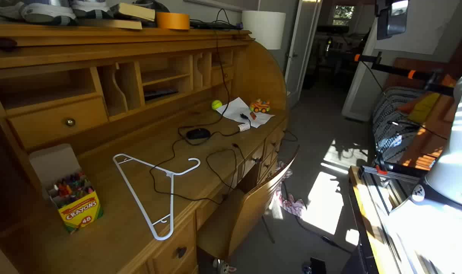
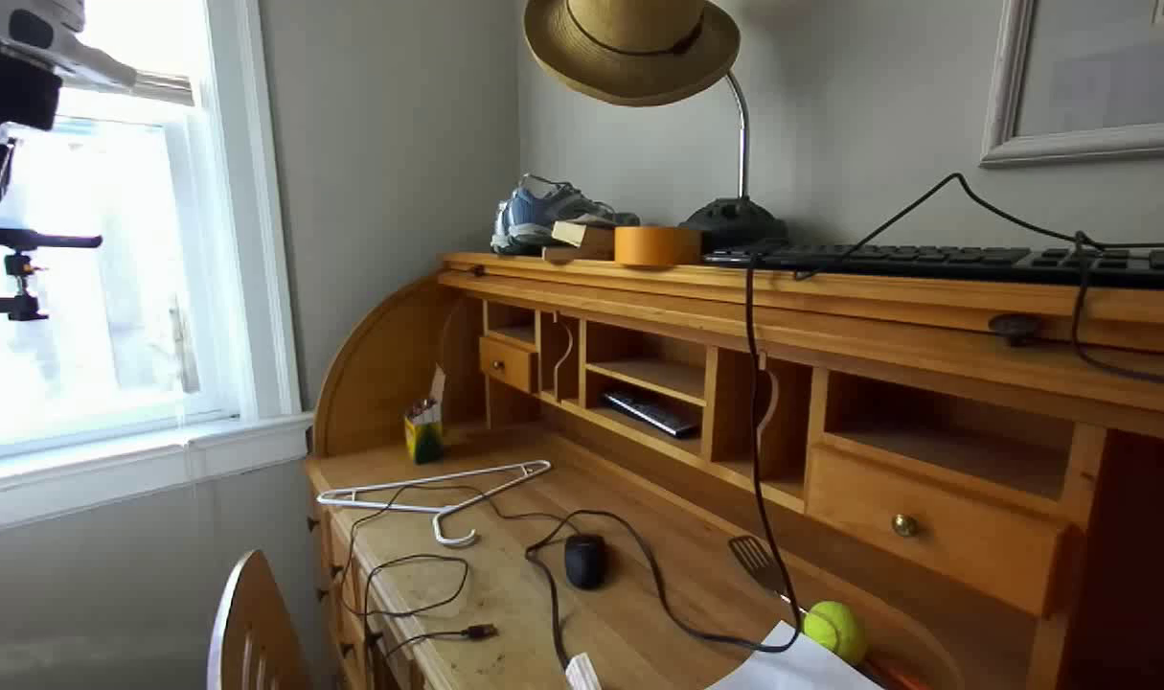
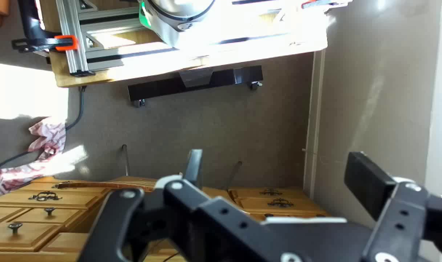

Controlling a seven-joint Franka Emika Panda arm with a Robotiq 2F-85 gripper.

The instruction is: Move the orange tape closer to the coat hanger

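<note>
Close up, the end effector point(image 3: 281, 176) has its fingers point(image 3: 368, 184) apart. Well away from it, the orange tape point(image 2: 656, 246) sits on a ledge point(image 2: 543, 269) above the counter point(image 2: 507, 599) bearing the coat hanger point(image 1: 172, 207).

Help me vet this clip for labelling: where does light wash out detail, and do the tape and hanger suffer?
In an exterior view, the window is mostly glare; in an exterior view, a sunlit floor patch burns white; in the wrist view, the robot's table is largely overexposed; in both exterior views, the orange tape and coat hanger read clearly.
</note>
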